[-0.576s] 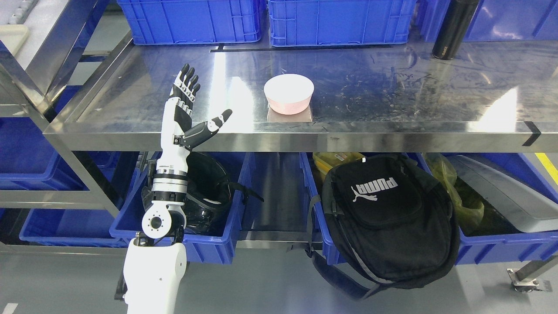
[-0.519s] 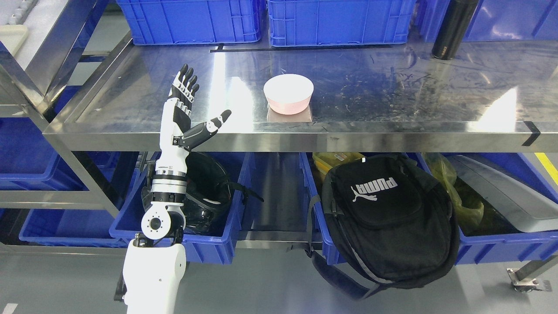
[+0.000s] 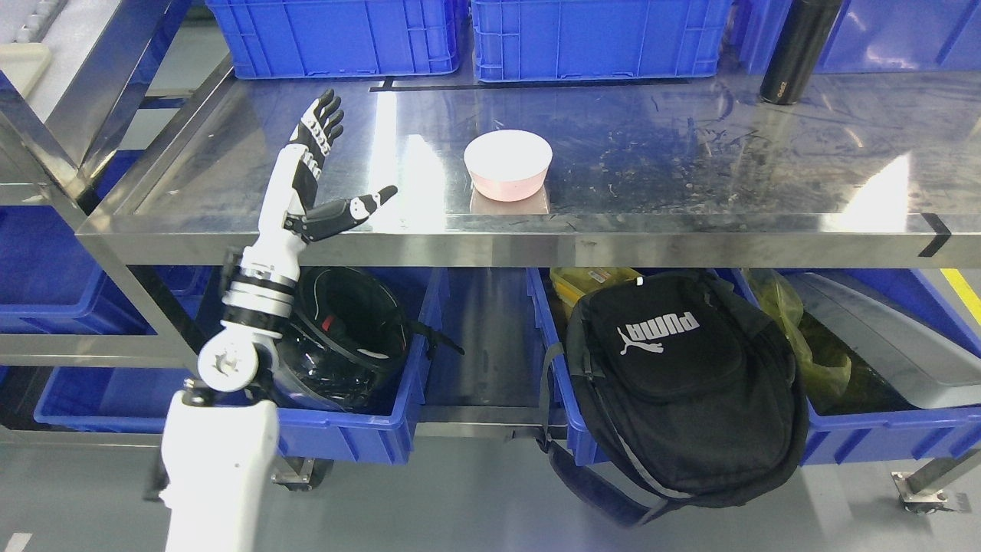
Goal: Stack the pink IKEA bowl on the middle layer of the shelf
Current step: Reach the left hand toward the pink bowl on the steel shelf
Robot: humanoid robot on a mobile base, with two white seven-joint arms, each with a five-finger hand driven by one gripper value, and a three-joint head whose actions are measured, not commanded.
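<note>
A pink bowl (image 3: 507, 165) with a white inside stands upright on the steel shelf (image 3: 690, 161), near its front edge at the middle. My left hand (image 3: 326, 176) is raised over the shelf's front left part, fingers straight and thumb spread, holding nothing. It is well to the left of the bowl and apart from it. The right arm does not show.
Blue crates (image 3: 598, 34) line the back of the shelf, with a black bottle (image 3: 797, 50) at the back right. Below the shelf, blue bins hold a black helmet (image 3: 352, 337) and a black backpack (image 3: 682, 383). Shelf posts (image 3: 54, 138) stand at the left.
My left arm has swung to the left and leaned, and the hand has moved up and slightly left, farther from the bowl. The bowl has not moved.
</note>
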